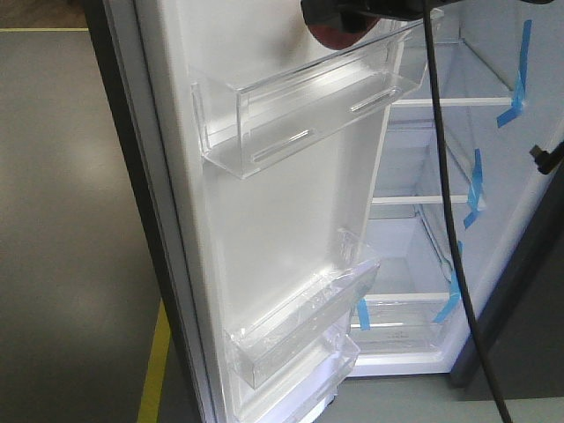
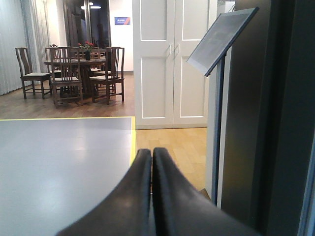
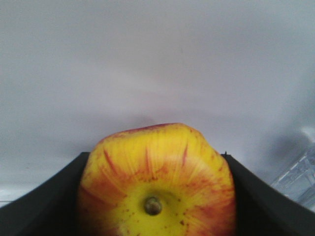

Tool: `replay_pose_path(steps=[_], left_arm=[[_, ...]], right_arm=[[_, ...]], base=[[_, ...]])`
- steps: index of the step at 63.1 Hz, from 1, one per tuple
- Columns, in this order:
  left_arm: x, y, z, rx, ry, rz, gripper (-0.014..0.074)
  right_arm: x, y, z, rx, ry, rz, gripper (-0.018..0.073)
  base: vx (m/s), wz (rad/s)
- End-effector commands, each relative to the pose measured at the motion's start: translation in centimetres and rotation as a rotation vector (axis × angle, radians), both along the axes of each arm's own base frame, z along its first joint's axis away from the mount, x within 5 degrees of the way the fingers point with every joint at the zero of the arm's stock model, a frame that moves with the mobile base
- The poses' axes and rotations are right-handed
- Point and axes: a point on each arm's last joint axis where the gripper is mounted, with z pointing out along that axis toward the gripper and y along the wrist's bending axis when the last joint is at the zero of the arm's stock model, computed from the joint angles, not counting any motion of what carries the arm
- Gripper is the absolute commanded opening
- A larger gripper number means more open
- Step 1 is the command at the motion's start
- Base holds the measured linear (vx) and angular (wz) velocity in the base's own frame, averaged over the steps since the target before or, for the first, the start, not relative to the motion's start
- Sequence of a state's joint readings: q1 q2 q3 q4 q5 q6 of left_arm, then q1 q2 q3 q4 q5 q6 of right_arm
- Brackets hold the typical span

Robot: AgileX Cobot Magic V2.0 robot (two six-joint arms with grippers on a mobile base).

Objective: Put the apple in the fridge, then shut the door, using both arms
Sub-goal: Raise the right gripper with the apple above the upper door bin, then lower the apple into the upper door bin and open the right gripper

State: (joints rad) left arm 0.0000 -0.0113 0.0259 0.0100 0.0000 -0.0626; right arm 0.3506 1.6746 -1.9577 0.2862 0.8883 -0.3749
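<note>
The fridge [image 1: 423,238] stands open, white inside, with glass shelves and blue tape strips. Its door [image 1: 282,220] is swung wide and shows the white inner face with clear bins. At the top edge of the front view my right gripper [image 1: 348,11] is shut on the red apple [image 1: 339,33], just above the upper door bin [image 1: 308,115]. In the right wrist view the apple [image 3: 157,196] shows its yellow stem end, clamped in the right gripper [image 3: 155,155] with a white surface close behind. My left gripper [image 2: 151,153] is shut and empty, beside the fridge's dark outer side [image 2: 266,123].
A black cable [image 1: 449,220] hangs in front of the fridge opening. A yellow line [image 1: 154,370] marks the grey floor by the door's edge. The left wrist view shows a sign stand [image 2: 221,39], white cabinet doors [image 2: 170,64] and a dining table with chairs [image 2: 74,69] far off.
</note>
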Motion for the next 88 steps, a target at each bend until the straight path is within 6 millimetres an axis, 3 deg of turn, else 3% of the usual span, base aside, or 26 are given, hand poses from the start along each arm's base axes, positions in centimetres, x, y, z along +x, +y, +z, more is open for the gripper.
replay_pose_path(steps=[1,8,23,31,40,46,52,67,88], left_arm=[[-0.1,0.0,0.1,-0.016,-0.07,-0.001,-0.0006],[-0.1,0.0,0.1,-0.016,-0.07,-0.001,-0.0006],[-0.1,0.0,0.1,-0.016,-0.07,-0.001,-0.0006],[-0.1,0.0,0.1,-0.016,-0.07,-0.001,-0.0006],[-0.1,0.0,0.1,-0.016,-0.07,-0.001,-0.0006],[-0.1,0.0,0.1,-0.016,-0.07,-0.001,-0.0006],[-0.1,0.0,0.1,-0.016,-0.07,-0.001,-0.0006],[-0.1,0.0,0.1,-0.016,-0.07,-0.001,-0.0006],[-0.1,0.0,0.1,-0.016,-0.07,-0.001,-0.0006]], right_arm=[[-0.6,-0.6,2.7,0.061,-0.125,-0.052,0.0435],[-0.1,-0.7,2.1,0.056,-0.103,-0.084,0.0485],[-0.3,-0.8,2.3,0.062,-0.099,-0.083,0.0682],[-1.3,-1.1,3.3,0.067,-0.123,-0.079,0.0706],[-3.8,-2.0,5.4,0.083,-0.169,-0.075,0.0684],[-6.4,-2.6,7.1,0.095,-0.208,-0.048,0.0654],[-8.9,-3.2,7.5,0.112,-0.225,-0.011,0.0617],[-15.0,-4.8,4.0,0.187,-0.241,0.041,0.0527],[-23.1,-7.6,-2.7,0.237,-0.197,0.037,0.0523]], base=[[0.0,0.0],[0.0,0.0],[0.0,0.0],[0.0,0.0],[0.0,0.0],[0.0,0.0],[0.0,0.0],[0.0,0.0],[0.0,0.0]])
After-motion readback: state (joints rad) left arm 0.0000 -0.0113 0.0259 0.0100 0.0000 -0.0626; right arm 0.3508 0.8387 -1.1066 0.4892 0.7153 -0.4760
